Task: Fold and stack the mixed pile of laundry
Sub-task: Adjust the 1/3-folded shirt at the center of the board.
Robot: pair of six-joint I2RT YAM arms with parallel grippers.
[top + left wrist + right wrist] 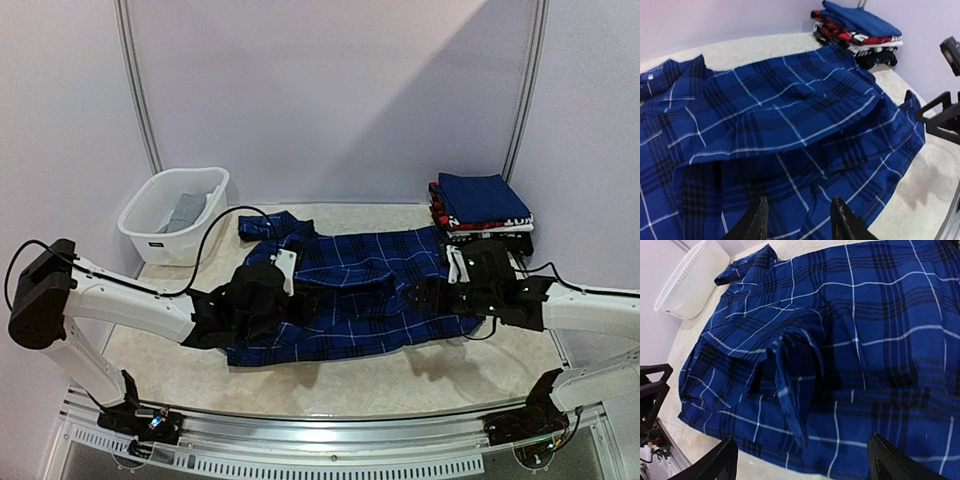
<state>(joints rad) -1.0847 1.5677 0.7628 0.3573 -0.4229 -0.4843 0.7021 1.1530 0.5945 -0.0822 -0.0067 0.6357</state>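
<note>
Claw parted over spread plaid shirt

On my screen, the white slotted basket sits at the far left of the cream, speckled table, a small dark label on its near wall. Behind it I see the pale lilac wall, with a thin grey pole at left and another at right. A pale metal rail runs along the table's near edge.
</note>
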